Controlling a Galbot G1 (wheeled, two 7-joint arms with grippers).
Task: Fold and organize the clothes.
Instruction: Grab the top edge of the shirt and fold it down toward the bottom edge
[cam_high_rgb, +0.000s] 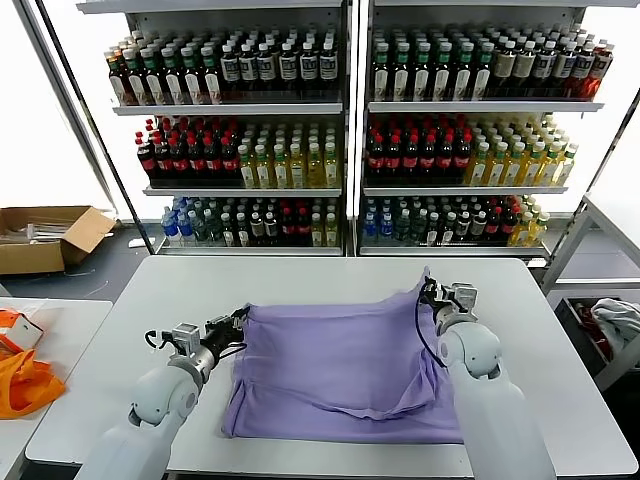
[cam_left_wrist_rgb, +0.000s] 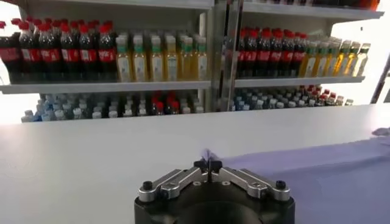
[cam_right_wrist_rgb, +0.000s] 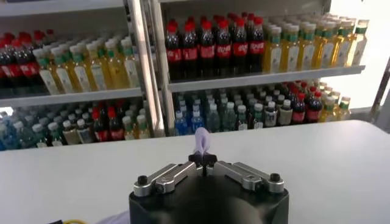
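the left end effector (cam_high_rgb: 240, 322) is pinched tight on the far left corner of the lavender t-shirt (cam_high_rgb: 345, 370); its wrist view shows the fingertips (cam_left_wrist_rgb: 207, 165) meeting with a sliver of fabric between them. the right end effector (cam_high_rgb: 430, 295) is likewise clamped on the far right corner, lifted slightly (a small peak of cloth pokes up between its tips). the shirt spreads from both grips toward 6 o'clock across the white surface (cam_high_rgb: 120, 330), its near edge rumpled. shelves of bottles (cam_high_rgb: 340, 140) stand at 12 o'clock, an orange bag (cam_high_rgb: 25, 380) at 9 o'clock.
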